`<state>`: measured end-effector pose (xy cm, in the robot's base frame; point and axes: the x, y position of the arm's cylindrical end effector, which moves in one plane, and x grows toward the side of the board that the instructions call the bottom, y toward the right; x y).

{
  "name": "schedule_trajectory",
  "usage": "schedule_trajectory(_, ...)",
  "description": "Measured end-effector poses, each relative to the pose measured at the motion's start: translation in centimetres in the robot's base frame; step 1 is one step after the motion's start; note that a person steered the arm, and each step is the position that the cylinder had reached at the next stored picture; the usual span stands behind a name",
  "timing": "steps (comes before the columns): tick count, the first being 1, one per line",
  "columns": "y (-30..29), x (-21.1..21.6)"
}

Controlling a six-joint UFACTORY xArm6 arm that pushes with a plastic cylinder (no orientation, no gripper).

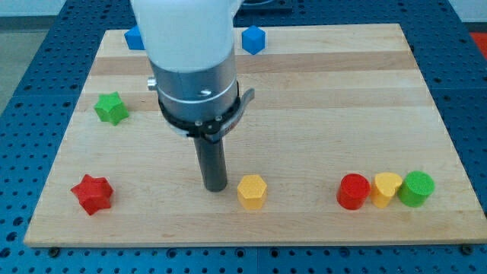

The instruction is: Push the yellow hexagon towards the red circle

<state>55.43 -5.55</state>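
The yellow hexagon (252, 191) lies near the view's bottom middle of the wooden board. The red circle (353, 191) lies well to its right, touching a yellow heart-like block (386, 189), which touches a green circle (417, 188). My tip (216, 186) rests on the board just left of the yellow hexagon, a small gap away. The rod hangs from the arm's large white and grey body (192, 61).
A red star (93, 193) lies at the bottom left and a green star (111, 108) at the left. A blue cube (253, 39) sits at the top middle; another blue block (135, 38) is partly hidden behind the arm. The board's front edge (251, 237) is close below the row.
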Motion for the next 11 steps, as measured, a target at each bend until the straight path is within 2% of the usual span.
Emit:
schedule_trajectory(2,0.9,1.3)
schedule_trajectory(5,6.6,1.3)
schedule_trajectory(11,10.5,1.0)
